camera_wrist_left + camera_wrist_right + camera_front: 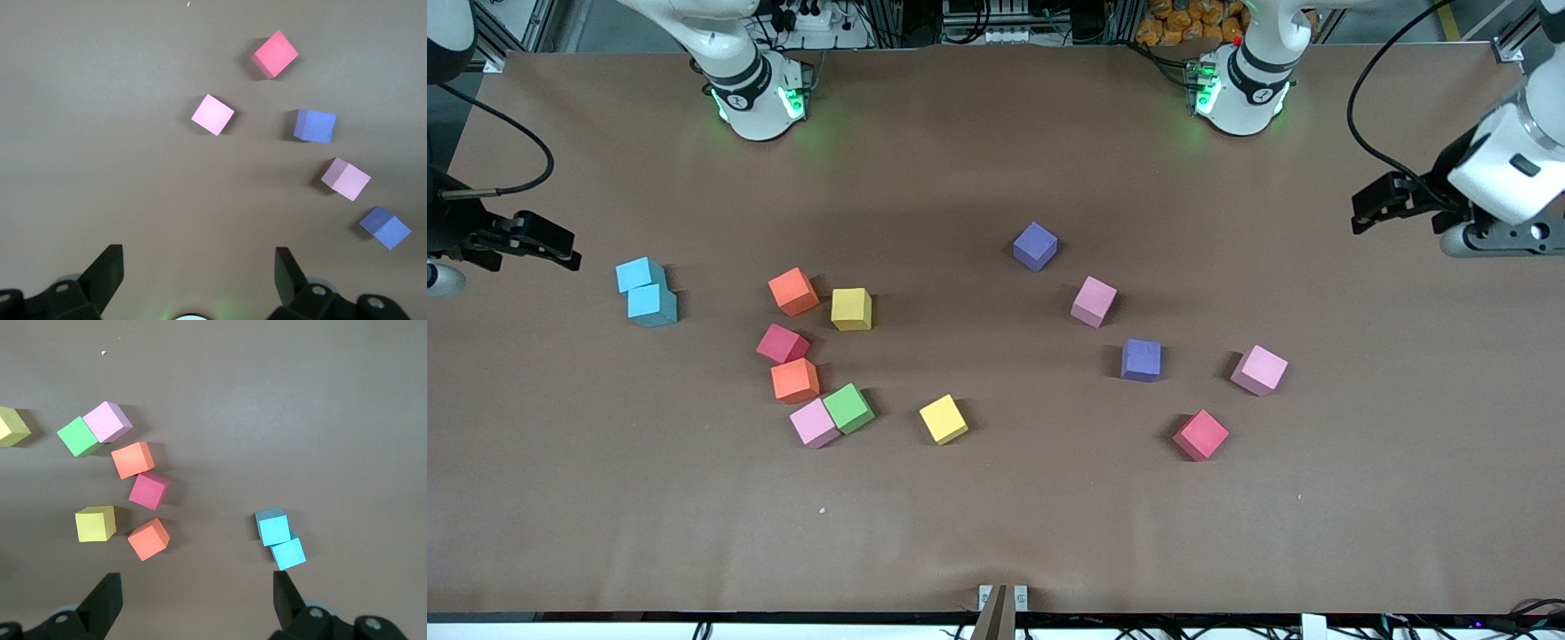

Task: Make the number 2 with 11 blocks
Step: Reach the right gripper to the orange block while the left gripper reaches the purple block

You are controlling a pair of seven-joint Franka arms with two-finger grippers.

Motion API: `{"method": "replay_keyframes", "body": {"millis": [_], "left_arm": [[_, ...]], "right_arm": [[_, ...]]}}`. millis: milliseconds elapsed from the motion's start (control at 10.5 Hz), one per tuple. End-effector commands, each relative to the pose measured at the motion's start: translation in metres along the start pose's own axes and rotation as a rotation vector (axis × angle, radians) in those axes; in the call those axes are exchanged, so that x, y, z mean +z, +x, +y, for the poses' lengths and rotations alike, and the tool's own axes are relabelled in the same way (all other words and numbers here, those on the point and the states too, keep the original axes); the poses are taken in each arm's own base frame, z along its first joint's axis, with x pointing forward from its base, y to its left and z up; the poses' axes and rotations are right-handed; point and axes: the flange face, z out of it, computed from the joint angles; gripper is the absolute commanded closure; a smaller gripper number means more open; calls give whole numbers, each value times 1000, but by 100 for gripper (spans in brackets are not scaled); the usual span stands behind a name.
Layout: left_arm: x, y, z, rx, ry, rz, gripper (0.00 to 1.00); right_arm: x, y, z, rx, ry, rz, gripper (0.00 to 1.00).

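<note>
Blocks [851, 308] lie loose and scattered; no number 2 is formed yet.
Left gripper [199, 267] moves and right gripper [197, 590] waits at opposite table ends, fingers wide, empty; presumably clear for picking.

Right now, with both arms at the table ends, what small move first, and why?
Probably lower the open right gripper toward the nearest orange cube. The blocks lie scattered, no digit started, and the open left gripper moves over bare table.

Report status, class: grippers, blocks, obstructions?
Left gripper and right gripper open, at table ends, the left one moving. Blocks scattered, no digit yet. Light-blue cubes aside.
</note>
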Motion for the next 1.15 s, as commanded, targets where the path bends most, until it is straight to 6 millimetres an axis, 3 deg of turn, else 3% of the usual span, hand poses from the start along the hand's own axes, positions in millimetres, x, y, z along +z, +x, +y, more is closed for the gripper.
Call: {"method": "replay_keyframes", "body": {"millis": [0, 191, 383, 669, 765, 956, 1052], "left_arm": [[39, 21, -3, -4, -17, -79, 0], [90, 48, -1, -7, -15, -148, 0], [124, 69, 18, -60, -20, -140, 0], [190, 78, 95, -103, -4, -126, 0], [210, 75, 115, -125, -1, -101, 0], [241, 66, 149, -127, -4, -64, 0], [257, 64, 165, -135, -8, -51, 0]], "right_arm": [[9, 6, -4, 4, 4, -11, 0], [28, 21, -12, -12, 11, -10, 0], [67, 45, -31, -45, 18, -23, 0], [141, 68, -75, -113, 31, 14, 0], [172, 81, -82, -126, 41, 11, 0], [218, 91, -134, -199, 52, 30, 0], [243, 93, -140, -208, 57, 28, 0]]}}
